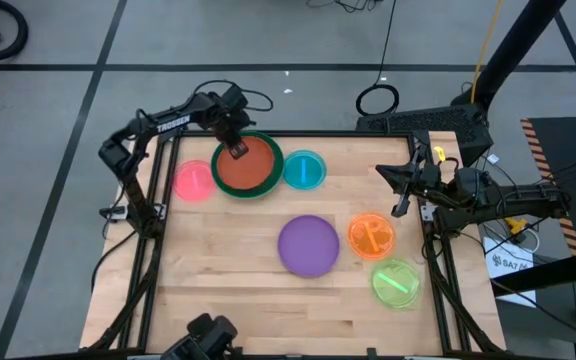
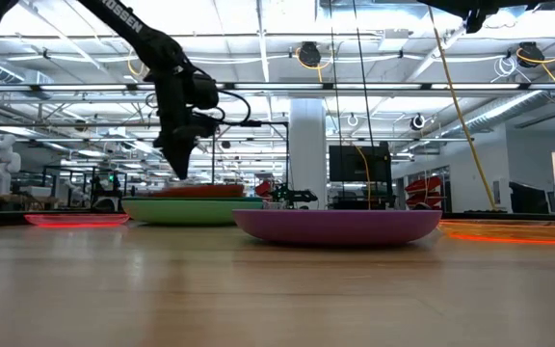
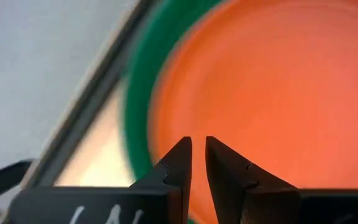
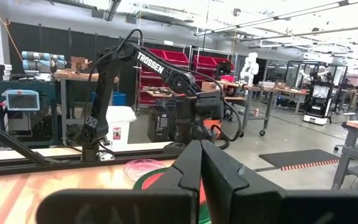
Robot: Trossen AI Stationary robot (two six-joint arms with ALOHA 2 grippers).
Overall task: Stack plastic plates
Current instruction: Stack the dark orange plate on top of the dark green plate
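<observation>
A red-orange plate (image 1: 248, 168) lies inside a dark green plate (image 1: 275, 150) at the far left of the table. My left gripper (image 1: 235, 150) points down over the red-orange plate's far-left rim (image 3: 166, 93). Its fingers stand a narrow gap apart, with nothing between them. In the low view its tips (image 2: 178, 173) hang just above that plate (image 2: 200, 191). Single plates rest flat on the wood: pink (image 1: 194, 181), blue (image 1: 304, 170), purple (image 1: 308, 245), orange (image 1: 371, 236) and lime green (image 1: 396, 283). My right gripper (image 1: 400, 205) waits shut at the right edge.
A black frame rail (image 1: 153, 200) borders the table beside the pink plate. The near left of the wooden top (image 1: 238, 300) is bare. In the low view the purple plate (image 2: 337, 226) stands in front of the green stack (image 2: 191, 210).
</observation>
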